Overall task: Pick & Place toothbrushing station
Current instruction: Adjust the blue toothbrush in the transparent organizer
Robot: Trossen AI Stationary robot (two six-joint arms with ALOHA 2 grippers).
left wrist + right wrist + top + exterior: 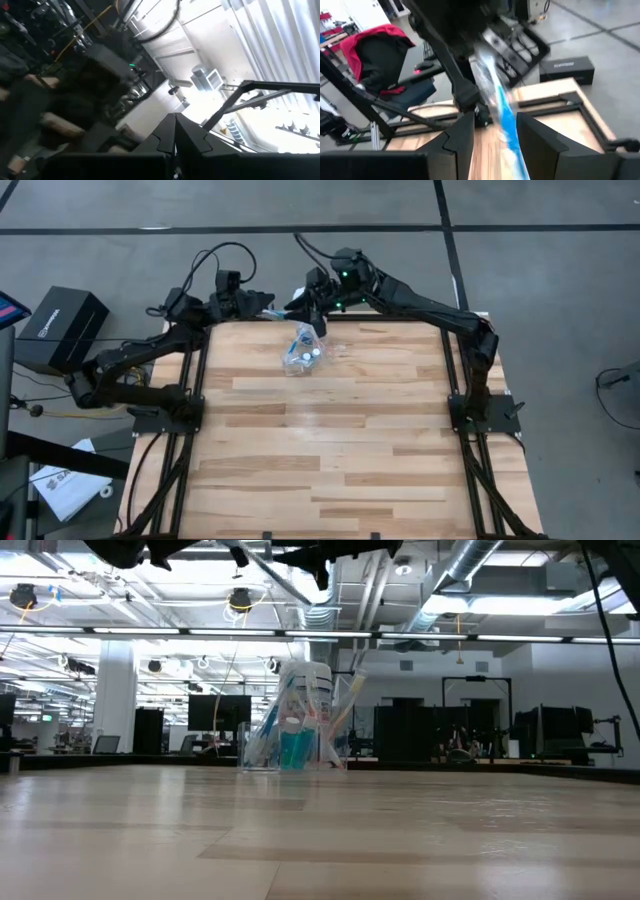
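Toothbrushing station: clear holder point(301, 352) standing at the table's point(330, 450) far edge, brushes leaning upright inside for easy picking. Right gripper point(494, 131): fingers parted around a blue-and-white toothbrush point(501, 112); grip uncertain. Left gripper point(174, 137): pinched closed, raised beside the right gripper.

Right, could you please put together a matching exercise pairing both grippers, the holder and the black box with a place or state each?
Things:
1. left gripper
2. right gripper
3. see-through holder
4. black box

Places or states:
A. on the floor beside the table
B. fingers apart, just above the holder
C. fingers shut, raised at the table's edge
D. upright on the table, toothbrushes inside

Pairs: 1-C, 2-B, 3-D, 4-A
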